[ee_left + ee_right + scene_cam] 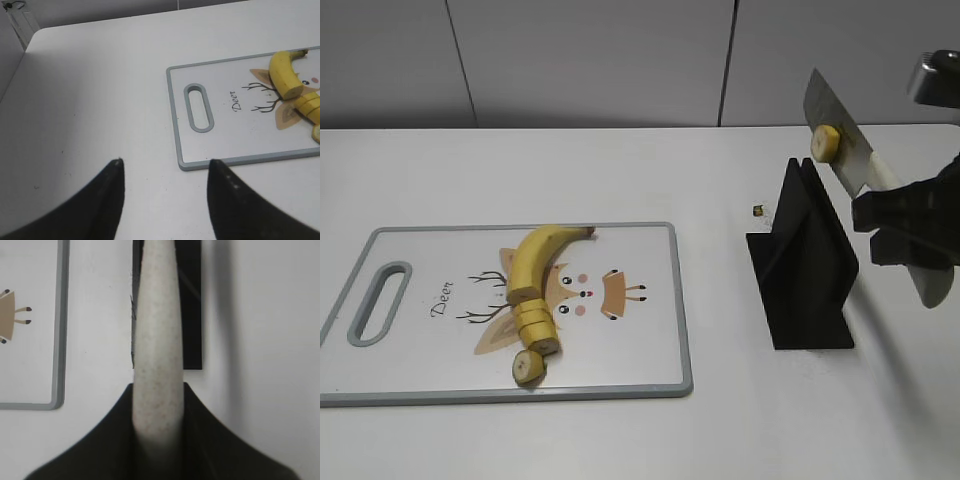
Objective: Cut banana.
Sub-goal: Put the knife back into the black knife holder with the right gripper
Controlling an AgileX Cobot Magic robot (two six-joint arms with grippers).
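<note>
Only the outside view shows a banana slice stuck on the knife, raised above the black stand. The right claw squeezes the knife's handle. The left claw hangs wide apart over the table. The banana lies on the cutting board.

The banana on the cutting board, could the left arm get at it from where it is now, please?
Probably yes. The left tool hangs open and empty above bare table beside the board's handle end, and nothing stands between it and the banana. The knife is held away on the right.
</note>
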